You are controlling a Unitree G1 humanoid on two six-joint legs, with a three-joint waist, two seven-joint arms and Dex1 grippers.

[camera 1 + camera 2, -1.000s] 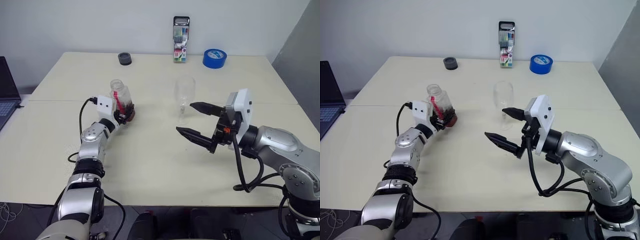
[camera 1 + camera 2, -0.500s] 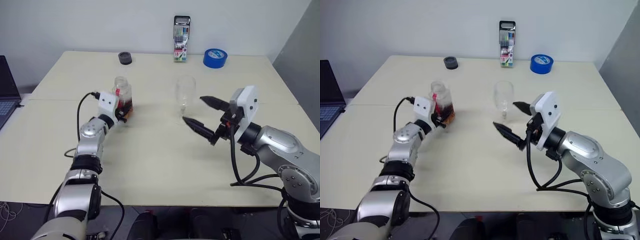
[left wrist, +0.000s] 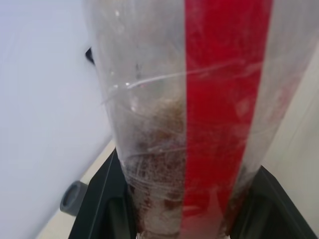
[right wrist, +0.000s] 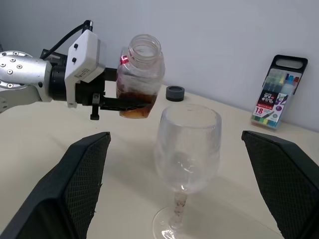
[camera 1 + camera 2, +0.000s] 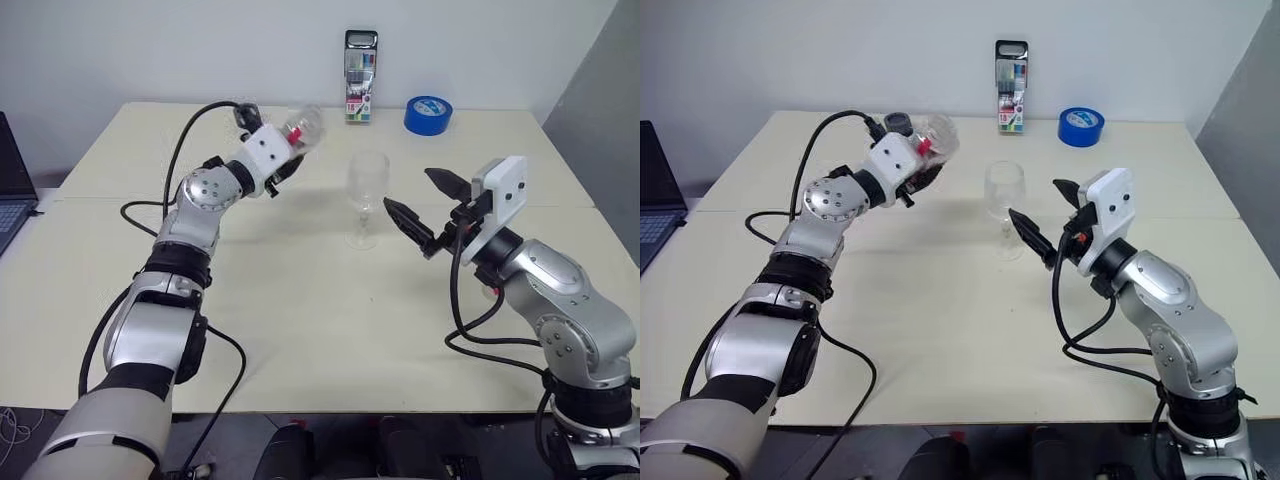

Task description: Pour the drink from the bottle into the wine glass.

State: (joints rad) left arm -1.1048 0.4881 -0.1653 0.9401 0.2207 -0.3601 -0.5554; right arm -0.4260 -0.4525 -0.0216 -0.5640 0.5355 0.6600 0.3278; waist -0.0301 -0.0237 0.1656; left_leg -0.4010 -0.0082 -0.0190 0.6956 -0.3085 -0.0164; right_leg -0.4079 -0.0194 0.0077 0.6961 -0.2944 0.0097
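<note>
Brown drink (image 4: 135,101) sits low in the bottle (image 4: 140,74), which has no cap on. The left claw (image 4: 119,103) pinches the bottle tight and holds it up in the air over the worktop (image 5: 300,300), to the left of the wine glass (image 5: 366,196). The wine glass stands upright on the worktop with nothing in it. The right claw (image 5: 428,203) is spread wide just to the right of the wine glass, not touching it.
</note>
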